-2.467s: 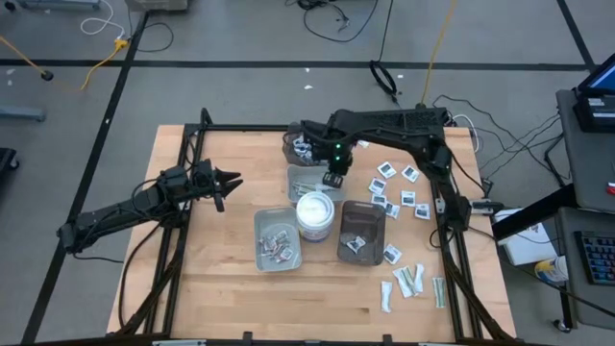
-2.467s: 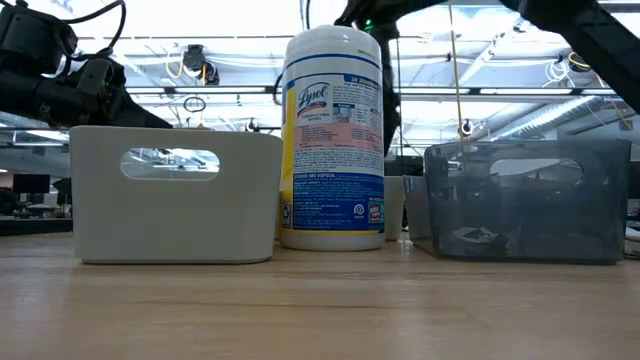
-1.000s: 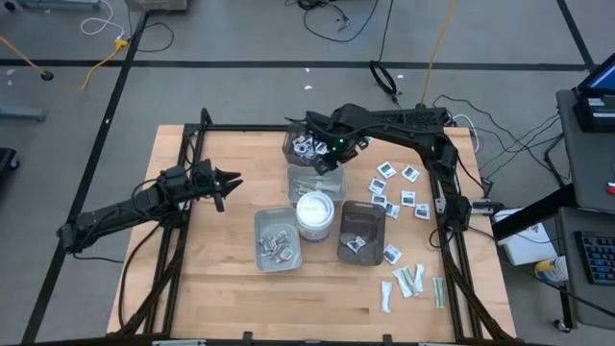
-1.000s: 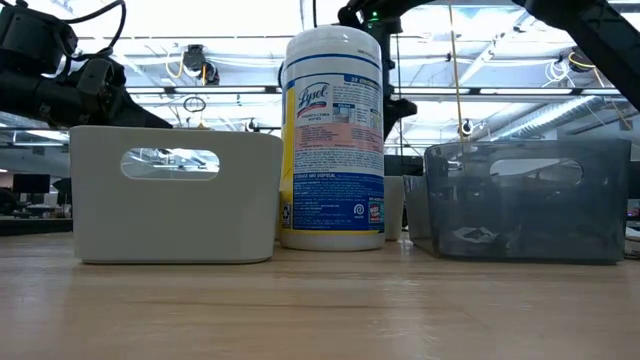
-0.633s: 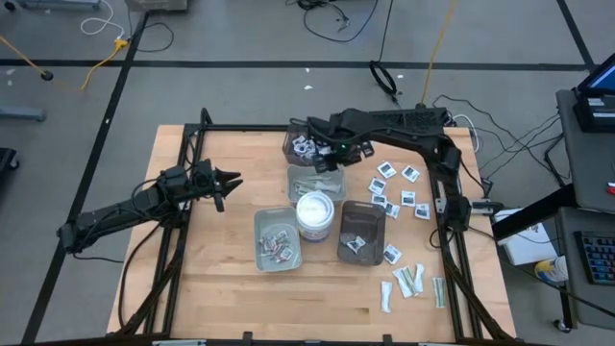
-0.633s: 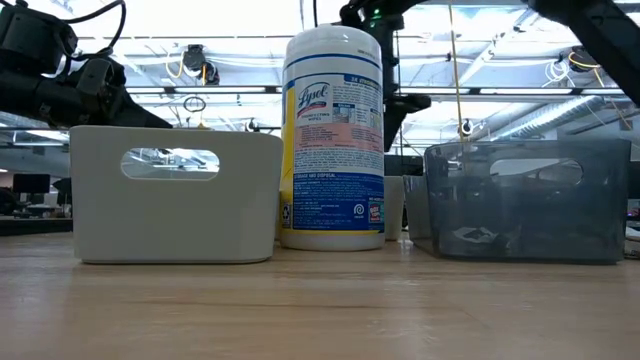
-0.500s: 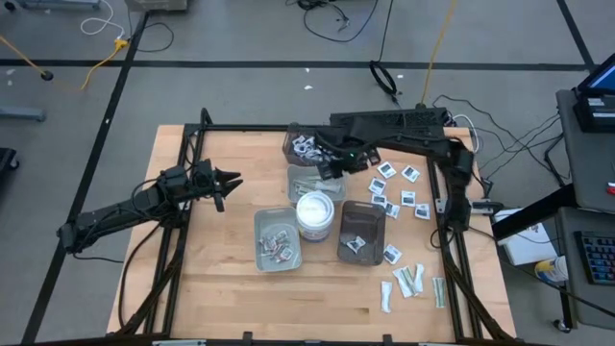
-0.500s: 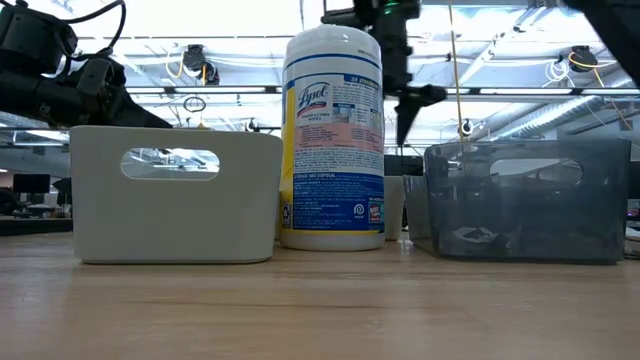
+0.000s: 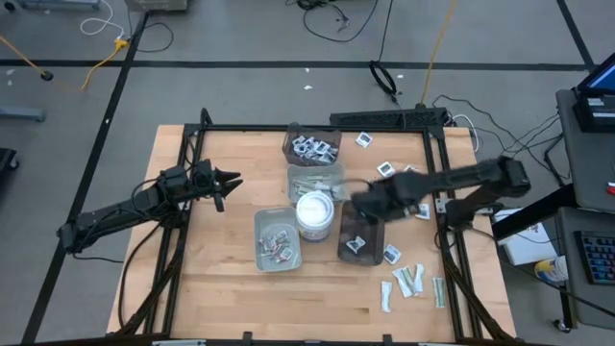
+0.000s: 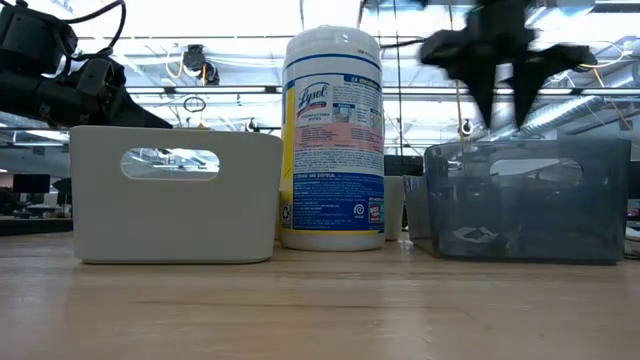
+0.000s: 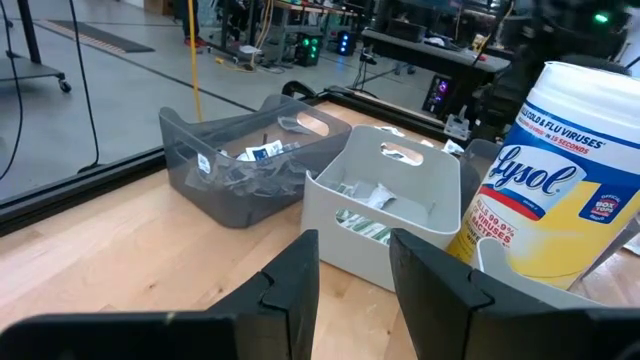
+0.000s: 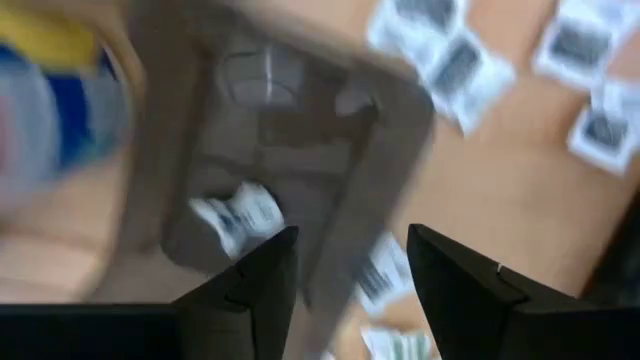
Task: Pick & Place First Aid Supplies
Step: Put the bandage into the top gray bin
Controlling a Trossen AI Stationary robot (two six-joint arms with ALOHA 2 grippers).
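My right gripper (image 9: 359,204) hangs open, fingers pointing down, blurred, above the near dark tray (image 9: 373,252); nothing is between its fingers (image 12: 255,290). That tray (image 12: 395,150) holds one square packet (image 12: 236,215). Loose square packets (image 9: 411,201) and narrow strips (image 9: 407,280) lie flat on the table to the right. A far dark tray (image 9: 312,146) holds square packets, a pale tray (image 9: 313,180) holds strips. My left gripper (image 9: 227,183) waits open at the table's left, level, holding nothing (image 11: 355,280).
A tall white wipes tub (image 9: 315,213) stands between the trays, beside a grey tray (image 9: 277,240) with packets. In the low view the tub (image 10: 333,140) rises above both near trays. A black frame rail (image 9: 437,231) runs along the right side. One packet (image 9: 363,140) lies by the far edge.
My right gripper has swung fast from above the far trays toward the table's near and right side, ending above the near dark tray. Its wrist has rolled on the way, and the arm now reaches in from the right edge. It carries nothing.
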